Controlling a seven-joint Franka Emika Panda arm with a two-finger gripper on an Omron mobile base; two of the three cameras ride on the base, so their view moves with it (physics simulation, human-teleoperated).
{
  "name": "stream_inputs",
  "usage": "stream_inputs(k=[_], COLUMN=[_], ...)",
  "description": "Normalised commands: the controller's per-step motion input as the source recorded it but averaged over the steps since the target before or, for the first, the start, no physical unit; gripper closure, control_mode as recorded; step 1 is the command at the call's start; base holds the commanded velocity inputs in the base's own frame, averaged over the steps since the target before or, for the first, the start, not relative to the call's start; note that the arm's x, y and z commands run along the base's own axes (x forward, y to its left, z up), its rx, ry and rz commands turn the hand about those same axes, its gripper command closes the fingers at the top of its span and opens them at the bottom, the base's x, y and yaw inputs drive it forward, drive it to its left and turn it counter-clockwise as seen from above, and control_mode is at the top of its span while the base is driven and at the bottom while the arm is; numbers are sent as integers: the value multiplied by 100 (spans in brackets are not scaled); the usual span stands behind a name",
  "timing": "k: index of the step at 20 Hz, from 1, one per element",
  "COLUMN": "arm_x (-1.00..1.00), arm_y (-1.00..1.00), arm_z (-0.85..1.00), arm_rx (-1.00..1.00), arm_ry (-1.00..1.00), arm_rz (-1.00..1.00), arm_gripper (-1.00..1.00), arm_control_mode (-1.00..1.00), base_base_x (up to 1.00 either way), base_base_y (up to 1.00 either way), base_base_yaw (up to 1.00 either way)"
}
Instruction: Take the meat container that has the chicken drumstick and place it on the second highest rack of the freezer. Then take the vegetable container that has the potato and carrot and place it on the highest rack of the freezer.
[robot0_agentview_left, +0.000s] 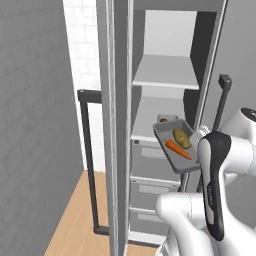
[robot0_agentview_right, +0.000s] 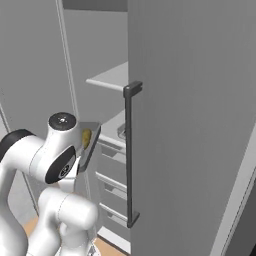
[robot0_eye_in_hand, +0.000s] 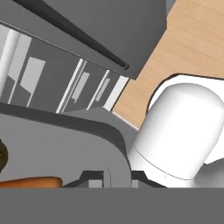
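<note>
My gripper (robot0_eye_in_hand: 116, 178) is shut on the rim of the vegetable container (robot0_agentview_left: 176, 146), a grey tray held tilted in front of the open freezer (robot0_agentview_left: 120, 125). In it lie the orange carrot (robot0_agentview_left: 178, 149) and the yellowish potato (robot0_agentview_left: 182, 138). The hand view shows the carrot (robot0_eye_in_hand: 30, 182) at the lower left, and the right base view shows the tray (robot0_agentview_right: 89, 145) edge-on with the potato (robot0_agentview_right: 86, 138). The tray hangs level with the second highest rack (robot0_agentview_left: 150, 117), below the highest rack (robot0_agentview_left: 165, 72). The meat container (robot0_agentview_left: 167, 119) peeks out on the lower shelf behind the tray; its contents are too small to tell.
Grey drawers (robot0_agentview_left: 150, 167) stack under the shelves. An open door with a dark bar handle (robot0_agentview_left: 88, 160) stands at the left. Another door with a long handle (robot0_agentview_right: 129, 155) closes in on the right. My white arm (robot0_agentview_left: 220, 170) stands close before the cabinet. Wood floor (robot0_agentview_left: 75, 220) lies below.
</note>
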Motion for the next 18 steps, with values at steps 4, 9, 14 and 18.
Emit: stream_inputs(k=[4,9,14,18], arm_x=[0,0,0,17], arm_y=[0,0,0,0], arm_z=[0,0,0,37], arm_rx=[0,0,0,9], arm_ry=[0,0,-1,-2], arm_rz=[0,0,-4,-16], arm_gripper=[100,100,100,100], arm_control_mode=[100,100,-100,-100], base_base_x=[38,9,0,0], base_base_y=[31,4,0,0], base_base_yaw=[-5,-1,0,0])
